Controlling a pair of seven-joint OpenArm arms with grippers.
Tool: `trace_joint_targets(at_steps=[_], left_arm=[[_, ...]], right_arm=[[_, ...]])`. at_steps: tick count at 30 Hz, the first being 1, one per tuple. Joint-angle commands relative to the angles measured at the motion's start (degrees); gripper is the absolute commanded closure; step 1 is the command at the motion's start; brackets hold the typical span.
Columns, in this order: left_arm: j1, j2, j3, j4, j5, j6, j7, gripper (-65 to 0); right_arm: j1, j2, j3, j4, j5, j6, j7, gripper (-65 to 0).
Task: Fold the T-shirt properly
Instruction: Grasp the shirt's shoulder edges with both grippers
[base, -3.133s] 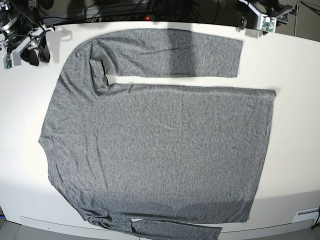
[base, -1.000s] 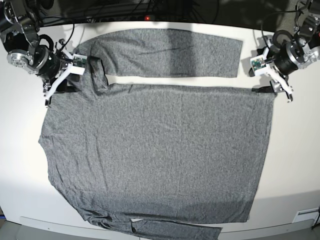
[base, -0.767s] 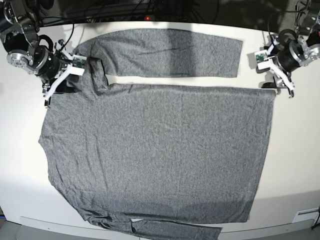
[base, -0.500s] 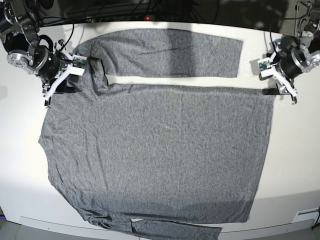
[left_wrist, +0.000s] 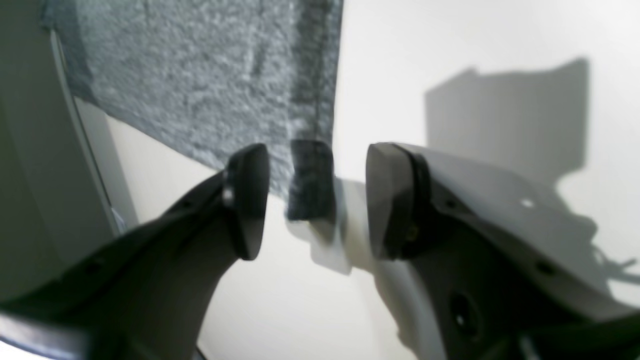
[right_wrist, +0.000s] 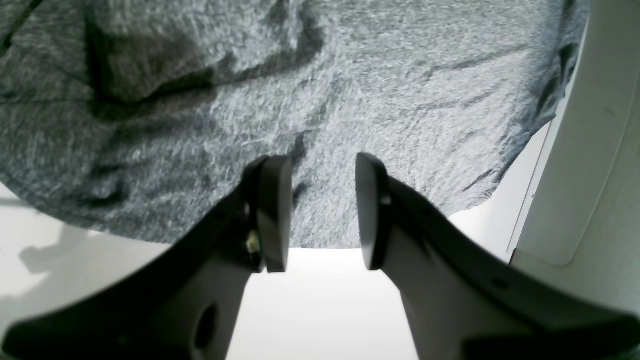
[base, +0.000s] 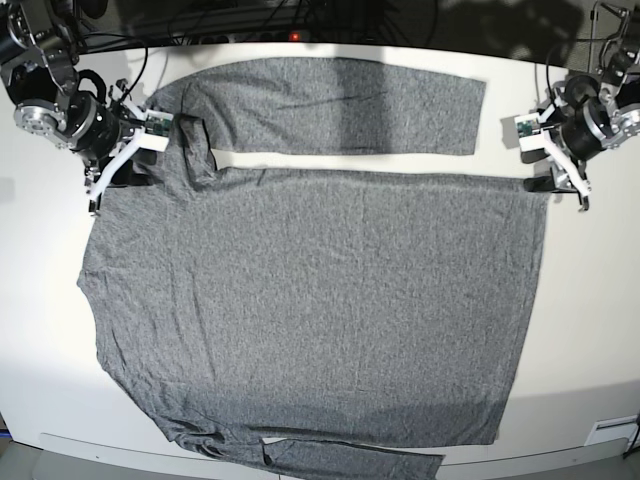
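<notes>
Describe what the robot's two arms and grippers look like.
Both arms are black and silver-grey metal with round joint housings and loose black cables. The left gripper and right gripper have black fingers and white curved brackets above them, plus small green circuit boards.

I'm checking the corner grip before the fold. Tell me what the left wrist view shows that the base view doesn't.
Only the left wrist view shows the left gripper with open jaws either side of the shirt corner hem, not yet pinched. Only the base view shows the whole shirt spread flat, its upper sleeve laid across, and the right gripper at the far shoulder. Both show the grey shirt on the white table.
</notes>
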Motion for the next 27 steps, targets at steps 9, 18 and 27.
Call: trace_joint_targets(at_steps=[9,18,27], left_arm=[[-7.8,-1.0,8.0,-12.8,-0.1,-0.2,1.2,-30.0],[-3.5,-0.5,10.4,-14.7,-0.3,-0.2,0.9,-4.2],[-3.9,-0.5,10.4,-14.6,-3.8,-0.2,0.7,0.0]], right_arm=[[0.4,0.9,0.6,0.8,0.1,-1.1,-2.0,-22.1],[0.4,0.9,0.6,0.8,0.6,-1.1,-2.1,-22.1],[0.4,0.9,0.7,0.8,6.6,-1.4,-2.2,-27.3]])
